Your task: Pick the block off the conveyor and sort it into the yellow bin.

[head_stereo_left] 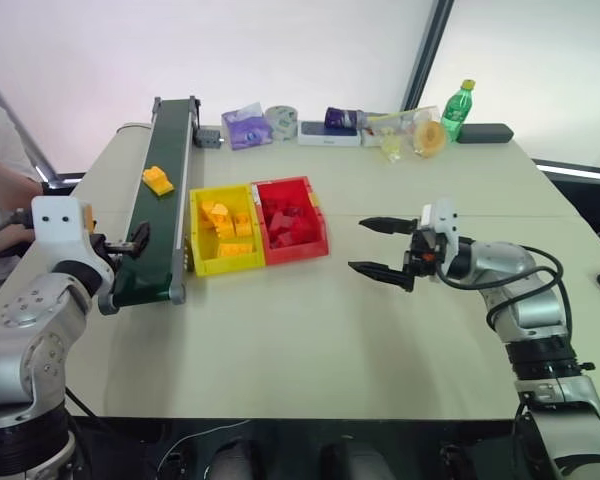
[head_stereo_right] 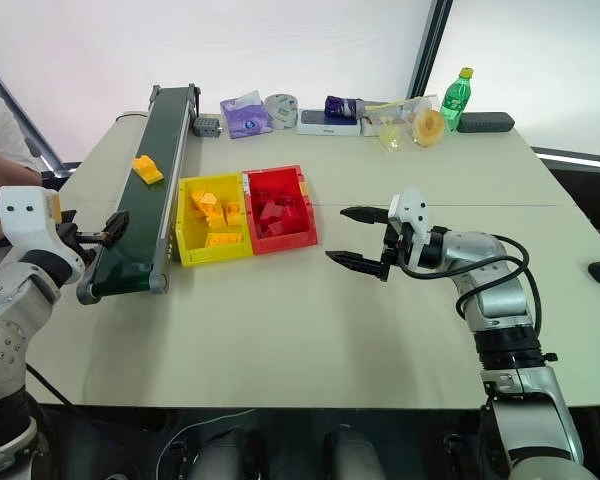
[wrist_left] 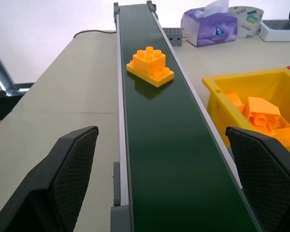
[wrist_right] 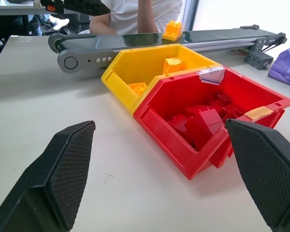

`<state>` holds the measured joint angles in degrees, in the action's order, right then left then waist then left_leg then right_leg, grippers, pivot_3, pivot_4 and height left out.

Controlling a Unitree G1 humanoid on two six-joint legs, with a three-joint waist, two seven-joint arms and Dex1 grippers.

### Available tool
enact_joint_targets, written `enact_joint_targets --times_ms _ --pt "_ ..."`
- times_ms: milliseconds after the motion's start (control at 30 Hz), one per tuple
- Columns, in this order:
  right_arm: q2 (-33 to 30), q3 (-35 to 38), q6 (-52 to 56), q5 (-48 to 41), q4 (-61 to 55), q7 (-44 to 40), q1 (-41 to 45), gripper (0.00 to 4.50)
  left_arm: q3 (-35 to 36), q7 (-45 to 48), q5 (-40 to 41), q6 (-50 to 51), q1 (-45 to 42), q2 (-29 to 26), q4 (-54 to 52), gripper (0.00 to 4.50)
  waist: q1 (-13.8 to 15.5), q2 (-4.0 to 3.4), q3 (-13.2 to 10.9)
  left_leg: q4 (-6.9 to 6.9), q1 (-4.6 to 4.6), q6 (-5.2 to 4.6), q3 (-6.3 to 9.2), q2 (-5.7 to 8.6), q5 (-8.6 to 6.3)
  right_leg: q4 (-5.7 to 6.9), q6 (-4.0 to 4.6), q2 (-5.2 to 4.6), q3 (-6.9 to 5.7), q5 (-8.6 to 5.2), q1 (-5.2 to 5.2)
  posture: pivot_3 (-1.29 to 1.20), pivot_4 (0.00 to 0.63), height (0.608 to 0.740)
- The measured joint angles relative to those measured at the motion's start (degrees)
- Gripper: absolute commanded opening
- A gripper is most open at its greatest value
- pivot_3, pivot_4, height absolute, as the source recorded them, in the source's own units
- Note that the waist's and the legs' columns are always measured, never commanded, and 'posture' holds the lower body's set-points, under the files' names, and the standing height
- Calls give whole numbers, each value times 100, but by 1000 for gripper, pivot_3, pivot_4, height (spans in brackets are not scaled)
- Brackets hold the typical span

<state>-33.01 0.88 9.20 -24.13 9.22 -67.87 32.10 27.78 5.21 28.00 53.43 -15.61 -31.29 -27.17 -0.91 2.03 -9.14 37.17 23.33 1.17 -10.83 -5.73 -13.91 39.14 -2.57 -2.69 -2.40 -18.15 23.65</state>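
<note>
The orange studded block (wrist_left: 150, 66) sits on the conveyor (head_stereo_left: 160, 215), up-belt from the yellow bin (head_stereo_left: 224, 230); it looks light, rigid and slick, best pinched across its flat sides. The left gripper (wrist_left: 157, 179) straddles the belt's near end, wide open, empty; the right gripper (head_stereo_left: 384, 247), beyond the bin, gapes empty too.

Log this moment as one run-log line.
block: on conveyor, unpicked | left gripper: open, at belt end | right gripper: open, empty | yellow bin: beside belt
</note>
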Motion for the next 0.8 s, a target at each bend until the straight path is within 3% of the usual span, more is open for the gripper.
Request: enact_joint_targets --times_ms 167,500,800 --pt "24 0 -9 35 0 2 0 4500 -24 -78 -53 -28 -30 104 -1 4458 4 0 0 0 0 0 0 0 0 0 0 0 0 0 0 0 150 740" --pt "24 2 -12 38 0 15 0 4500 -519 -1387 -690 -31 -57 1451 -516 4458 8 1 0 2 0 0 2 1 0 0 -1 2 0 0 -3 0 150 740" --pt "27 2 -5 35 -1 9 0 4500 -1085 -2111 -1518 -46 -288 2020 -487 4458 19 1 0 4 0 0 2 3 0 0 -1 3 0 1 -4 0 150 740"
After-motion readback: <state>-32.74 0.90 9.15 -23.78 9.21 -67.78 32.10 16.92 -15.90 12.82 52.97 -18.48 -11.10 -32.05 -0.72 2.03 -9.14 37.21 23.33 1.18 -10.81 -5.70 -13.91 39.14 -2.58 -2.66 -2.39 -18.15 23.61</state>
